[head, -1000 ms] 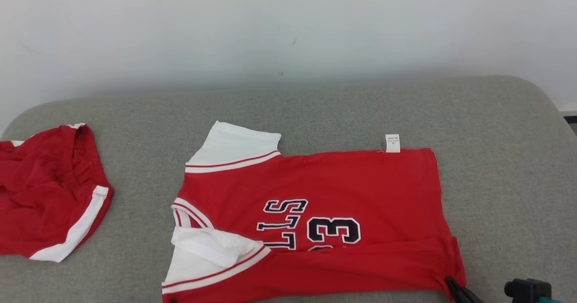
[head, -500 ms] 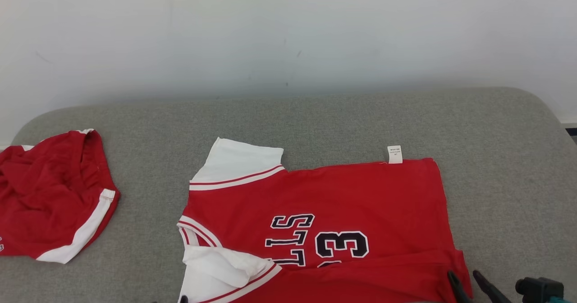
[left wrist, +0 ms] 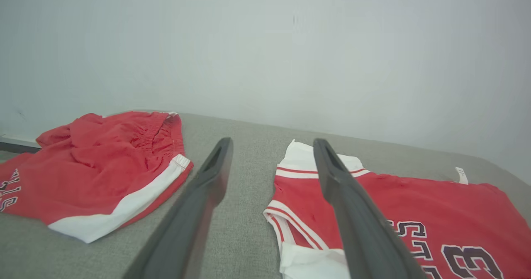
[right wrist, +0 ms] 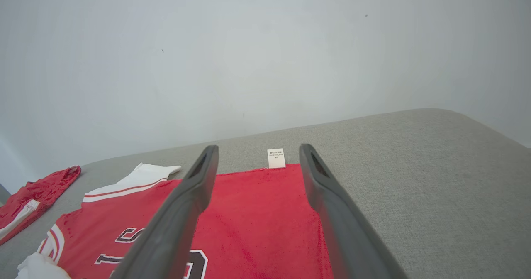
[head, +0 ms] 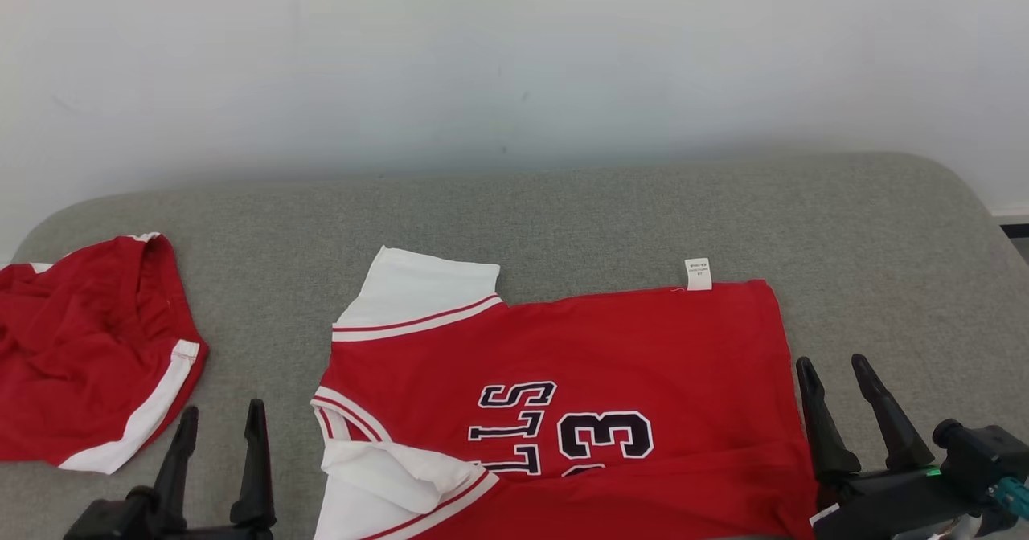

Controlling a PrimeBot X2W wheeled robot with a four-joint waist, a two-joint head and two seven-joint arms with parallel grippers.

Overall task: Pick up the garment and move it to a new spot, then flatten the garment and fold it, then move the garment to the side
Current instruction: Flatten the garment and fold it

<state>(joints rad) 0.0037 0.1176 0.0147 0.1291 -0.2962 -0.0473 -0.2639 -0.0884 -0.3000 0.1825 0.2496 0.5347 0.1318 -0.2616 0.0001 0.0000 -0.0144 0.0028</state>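
Note:
The garment [head: 579, 347] is a red jersey with white sleeves and dark lettering, lying spread on the grey cushioned surface [head: 563, 210]. Its near long edge is folded over onto the front, and the near sleeve is crumpled. My left gripper [head: 223, 409] stands open just left of the jersey's collar end, holding nothing. My right gripper [head: 832, 361] is open beside the hem end at the right, also holding nothing. The left wrist view looks between the open left gripper [left wrist: 272, 142] at the jersey [left wrist: 435, 204]. In the right wrist view the right gripper [right wrist: 258, 147] hovers over the jersey [right wrist: 257, 212].
Red shorts [head: 72, 363] with a white stripe lie bunched at the far left, also in the left wrist view as shorts [left wrist: 95, 162]. A white label [head: 698, 273] sticks out from the jersey's far edge. A pale wall [head: 514, 58] backs the surface, whose right corner is rounded.
Both grippers have opened; the right one let go of the jersey's near hem corner. Both have come up into the head view beside the jersey. The camera shifted a little.

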